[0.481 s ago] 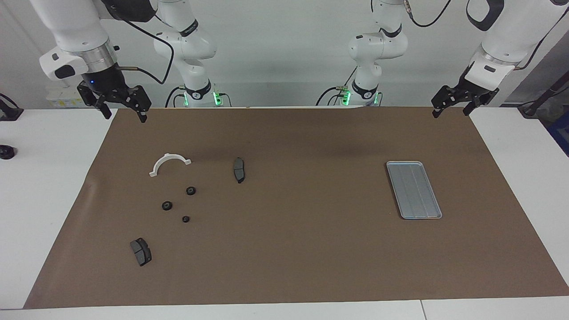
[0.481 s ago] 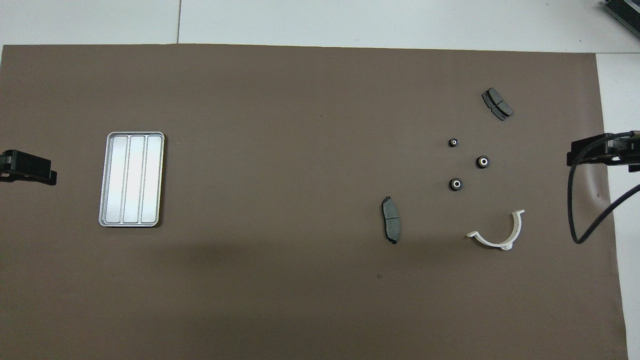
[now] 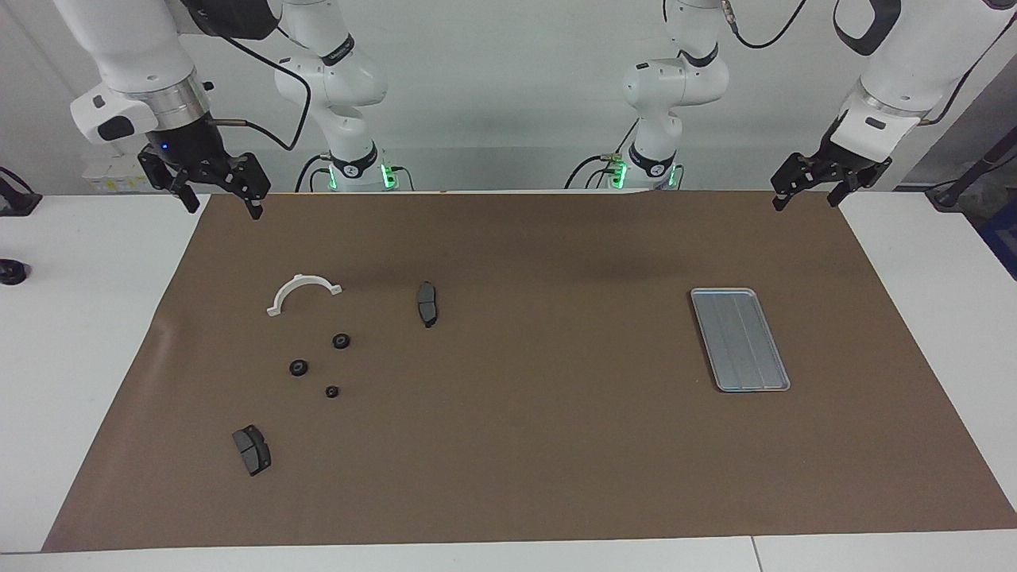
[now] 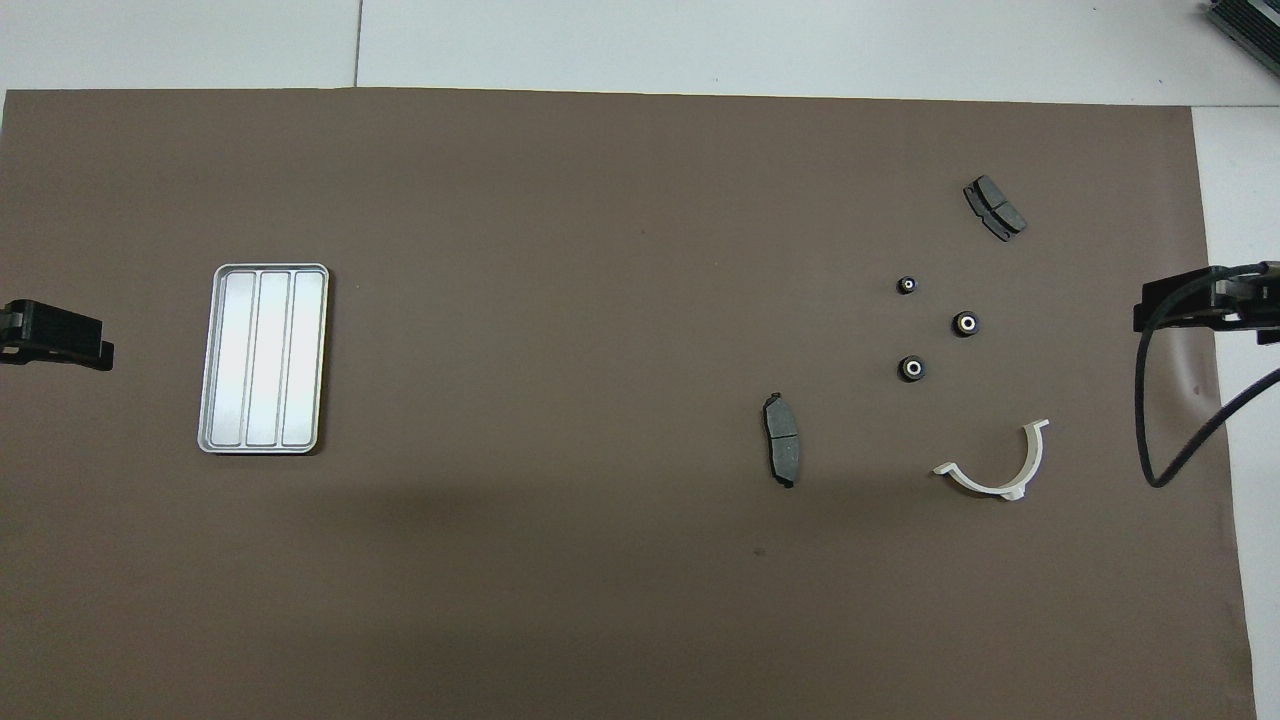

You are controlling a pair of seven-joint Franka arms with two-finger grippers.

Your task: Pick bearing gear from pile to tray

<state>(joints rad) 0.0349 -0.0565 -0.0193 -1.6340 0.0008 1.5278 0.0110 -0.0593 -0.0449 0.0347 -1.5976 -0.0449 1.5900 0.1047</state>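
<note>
Three small black bearing gears lie apart on the brown mat at the right arm's end; they also show from above, gears. Around them the pile holds a white half-ring bracket and two dark grey brake pads. The silver tray lies bare at the left arm's end. My right gripper hangs open and holds nothing over the mat's edge at its end. My left gripper hangs open and holds nothing over the mat's edge near the tray.
The brown mat covers most of the white table. A black cable loops down from the right arm over the mat's edge. A small dark object sits on the table at the right arm's end.
</note>
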